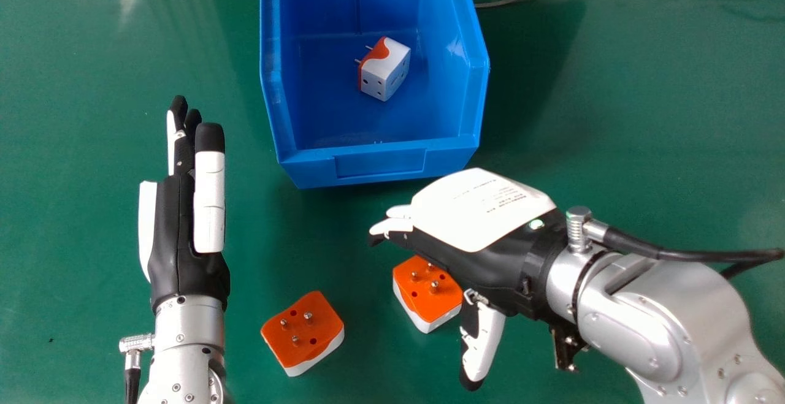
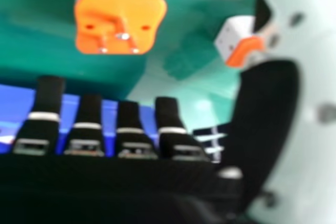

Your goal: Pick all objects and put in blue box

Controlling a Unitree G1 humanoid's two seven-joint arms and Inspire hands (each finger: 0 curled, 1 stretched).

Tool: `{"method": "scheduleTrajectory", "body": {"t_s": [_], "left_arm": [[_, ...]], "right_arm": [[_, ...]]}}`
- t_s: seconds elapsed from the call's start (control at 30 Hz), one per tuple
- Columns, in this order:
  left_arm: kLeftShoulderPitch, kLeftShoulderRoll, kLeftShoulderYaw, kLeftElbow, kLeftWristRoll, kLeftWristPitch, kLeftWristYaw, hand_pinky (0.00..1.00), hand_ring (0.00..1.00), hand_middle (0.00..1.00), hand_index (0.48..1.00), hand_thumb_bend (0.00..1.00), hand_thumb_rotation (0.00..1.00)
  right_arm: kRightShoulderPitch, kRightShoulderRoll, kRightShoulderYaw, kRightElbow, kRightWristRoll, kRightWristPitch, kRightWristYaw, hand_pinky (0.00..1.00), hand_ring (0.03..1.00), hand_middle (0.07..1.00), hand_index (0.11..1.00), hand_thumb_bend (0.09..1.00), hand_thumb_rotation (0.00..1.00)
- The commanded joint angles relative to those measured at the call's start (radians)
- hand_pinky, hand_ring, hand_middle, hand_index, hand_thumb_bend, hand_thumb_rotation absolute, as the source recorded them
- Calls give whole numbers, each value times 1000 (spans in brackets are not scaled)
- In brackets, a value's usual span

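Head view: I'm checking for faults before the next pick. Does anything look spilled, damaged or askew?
Nothing looks spilled or damaged. The boxed adapter lies with its pins pointing sideways, while the adapter nearer the left hand and the adapter partly behind the right hand lie pins up; that seems harmless.

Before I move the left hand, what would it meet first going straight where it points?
Nothing that I see: forward from the left hand, the way over the green tabletop looks free, passing left of the blue box. The hand's height is unclear.
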State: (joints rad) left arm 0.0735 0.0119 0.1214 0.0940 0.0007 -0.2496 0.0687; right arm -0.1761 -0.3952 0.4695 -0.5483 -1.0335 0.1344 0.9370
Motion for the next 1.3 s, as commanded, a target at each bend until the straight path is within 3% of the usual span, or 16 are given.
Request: {"method": "scheduleTrajectory", "body": {"t_s": [0.0, 0.1, 0.23, 0.37, 0.53, 0.6, 0.7, 0.77, 0.9, 1.0, 1.13, 1.23, 1.27], "left_arm": [[-3, 6, -2, -14, 9, -21, 4, 1000, 1000, 1000, 1000, 906, 1000], [-4, 3, -1, -11, 5, -26, 3, 1000, 1000, 1000, 1000, 908, 1000], [0, 7, -2, -22, 2, -6, -4, 1000, 1000, 1000, 1000, 909, 1000], [-1, -1, 0, -23, -15, -12, -8, 1000, 1000, 1000, 1000, 912, 1000], [-2, -3, 1, -21, -27, -10, -12, 1000, 1000, 1000, 1000, 910, 1000], [-2, -2, 0, -20, -26, -11, -11, 1000, 1000, 1000, 1000, 910, 1000], [0, 3, -3, -23, -13, -4, -5, 1000, 1000, 1000, 1000, 910, 1000], [0, 4, -3, -23, -13, -4, -6, 1000, 1000, 1000, 1000, 910, 1000], [-1, 0, -2, -20, -26, -15, -13, 1000, 1000, 1000, 1000, 911, 1000], [0, 2, -2, -18, -17, -16, -8, 1000, 1000, 1000, 1000, 912, 1000], [-1, 1, 0, -21, -24, -8, -10, 1000, 1000, 1000, 1000, 909, 1000], [-2, 5, -1, -17, -17, -12, -9, 1000, 1000, 1000, 1000, 907, 1000], [-3, 4, -1, -16, -20, -13, -10, 1000, 1000, 1000, 1000, 908, 1000]], "right_arm": [[-20, 7, 7, -2, -15, -13, -10, 747, 891, 922, 862, 924, 125], [-22, 12, 20, 15, -25, -10, -8, 747, 893, 923, 863, 916, 130], [-20, 17, 27, 31, -31, -14, -19, 748, 895, 925, 865, 906, 135], [-20, 17, 33, 52, -29, -26, -36, 748, 897, 926, 866, 891, 140], [-16, 13, 46, 96, -29, -56, -80, 745, 890, 920, 864, 878, 141], [-14, 10, 51, 116, -33, -69, -98, 742, 884, 915, 862, 873, 141], [-15, 10, 54, 140, -35, -75, -115, 739, 878, 910, 859, 865, 142], [-16, 11, 54, 152, -35, -74, -123, 736, 873, 906, 857, 857, 142], [-22, 12, 55, 168, -32, -73, -128, 734, 871, 904, 856, 848, 140], [-24, 15, 56, 175, -31, -73, -132, 734, 870, 903, 855, 836, 140], [-19, 17, 58, 185, -37, -80, -162, 734, 871, 903, 854, 818, 141], [-18, 13, 60, 191, -41, -90, -185, 732, 871, 902, 850, 784, 122], [-17, 12, 61, 192, -43, -92, -190, 727, 868, 898, 843, 736, 98]]}}
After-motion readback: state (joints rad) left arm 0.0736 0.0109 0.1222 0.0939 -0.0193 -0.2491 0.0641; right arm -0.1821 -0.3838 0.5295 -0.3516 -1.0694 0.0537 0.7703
